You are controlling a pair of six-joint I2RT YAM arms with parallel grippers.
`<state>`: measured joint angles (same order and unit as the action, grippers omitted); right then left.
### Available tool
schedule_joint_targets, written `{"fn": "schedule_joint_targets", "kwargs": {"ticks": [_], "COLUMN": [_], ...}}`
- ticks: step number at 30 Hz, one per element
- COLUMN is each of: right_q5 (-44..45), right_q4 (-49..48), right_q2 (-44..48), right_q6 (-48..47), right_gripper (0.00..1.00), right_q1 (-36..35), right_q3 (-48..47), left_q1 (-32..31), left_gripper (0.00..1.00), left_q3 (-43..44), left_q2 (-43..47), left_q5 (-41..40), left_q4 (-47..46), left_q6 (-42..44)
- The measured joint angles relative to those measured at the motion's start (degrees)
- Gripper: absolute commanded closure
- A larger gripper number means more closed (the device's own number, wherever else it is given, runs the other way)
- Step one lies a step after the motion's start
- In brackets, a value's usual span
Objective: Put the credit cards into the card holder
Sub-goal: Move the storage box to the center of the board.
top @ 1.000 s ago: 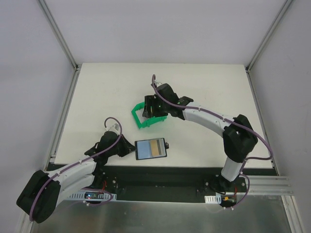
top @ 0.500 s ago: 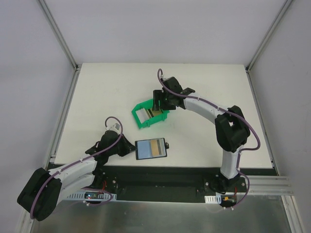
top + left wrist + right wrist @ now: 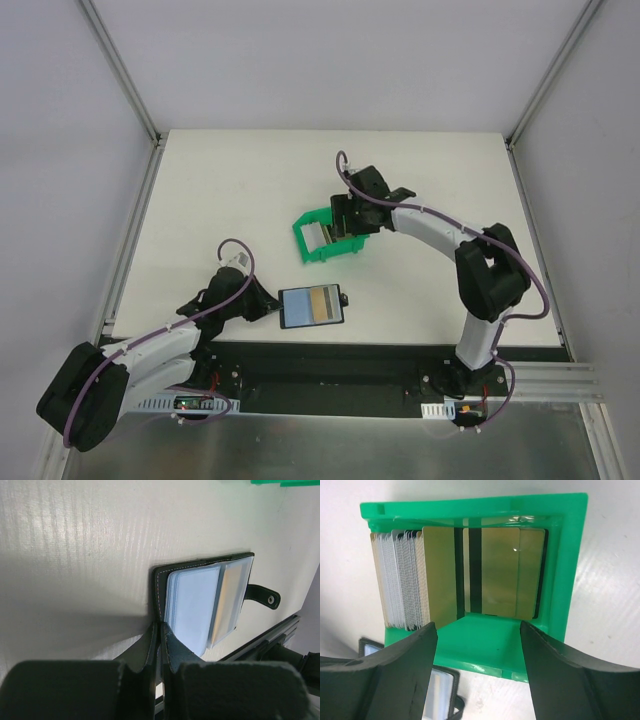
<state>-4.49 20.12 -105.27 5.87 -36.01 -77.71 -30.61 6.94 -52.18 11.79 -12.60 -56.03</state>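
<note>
While the left tool (image 3: 159, 632) clamps the card holder (image 3: 195, 605), the right tool (image 3: 479, 630) gapes above the green bin (image 3: 570, 555).

Glossy green plastic bin (image 3: 567, 565), matt leathery card holder (image 3: 156, 587)

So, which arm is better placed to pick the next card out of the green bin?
Right. The right claw is open and hangs at the green bin, facing the credit cards inside. The left claw is shut on the edge of the open card holder, so it looks busy.
</note>
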Motion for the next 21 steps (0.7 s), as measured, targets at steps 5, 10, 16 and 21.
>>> {"fn": "schedule_joint_targets", "kwargs": {"ticks": [5,10,16,21], "right_q5": [0.9,1.1,0.5,-1.4], "right_q4": [0.2,0.2,-0.1,-0.2], "right_q2": [3.0,6.1,8.5,8.7], "right_q6": [-2.1,-4.6,-7.7,-9.7], "right_gripper": [0.30,0.30,0.29,0.29], "right_q1": [1.3,2.4,5.5,8.3], "right_q3": [4.0,7.9,10.6,10.6], "left_q1": [0.0,0.0,0.0,0.1], "left_gripper": [1.00,1.00,1.00,1.00], "left_q3": [0.0,0.0,0.0,0.0], "left_q2": [0.0,0.1,0.1,0.0], "left_q5": [0.1,0.2,0.2,0.7], "left_q4": [0.0,0.0,-0.1,-0.2], "left_q6": [0.0,0.0,0.0,0.0]}}
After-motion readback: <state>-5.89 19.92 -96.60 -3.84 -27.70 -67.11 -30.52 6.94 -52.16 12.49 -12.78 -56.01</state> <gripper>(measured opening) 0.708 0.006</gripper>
